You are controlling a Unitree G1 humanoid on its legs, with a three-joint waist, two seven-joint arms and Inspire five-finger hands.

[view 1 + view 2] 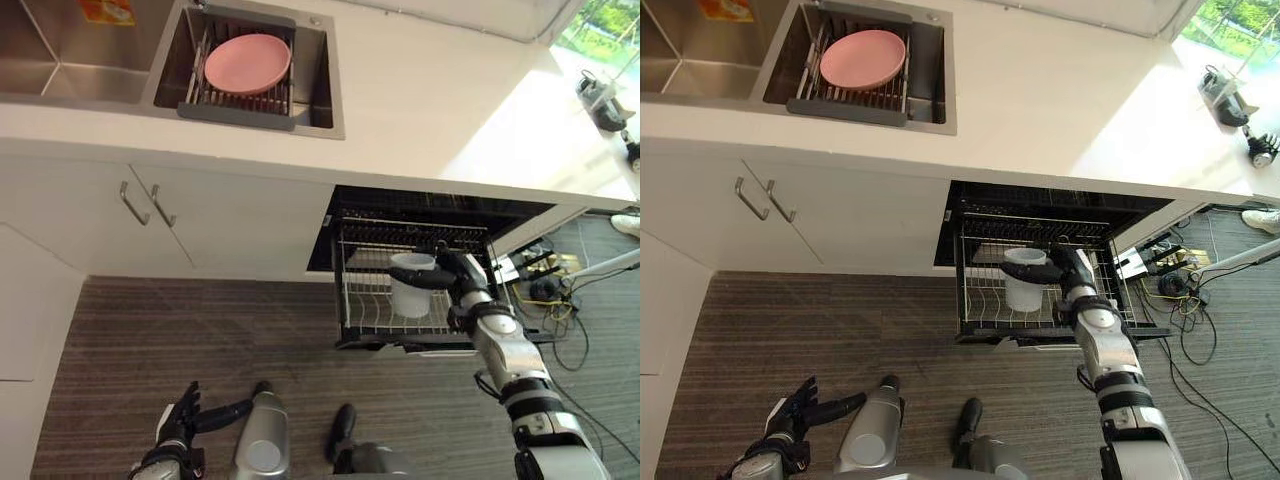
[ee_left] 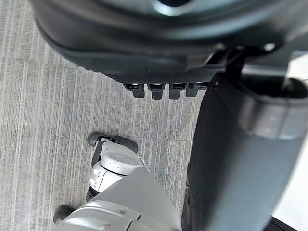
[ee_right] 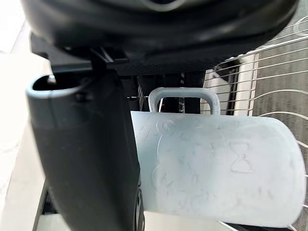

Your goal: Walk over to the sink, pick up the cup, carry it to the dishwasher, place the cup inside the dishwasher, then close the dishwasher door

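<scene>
At dishwasher, cup in robot hand

Right robot hand outstretched, clenched (left robot hand low)

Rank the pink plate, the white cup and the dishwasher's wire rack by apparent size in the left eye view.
1. wire rack
2. pink plate, though it is likely nearer the camera
3. white cup, gripped in the right hand
</scene>
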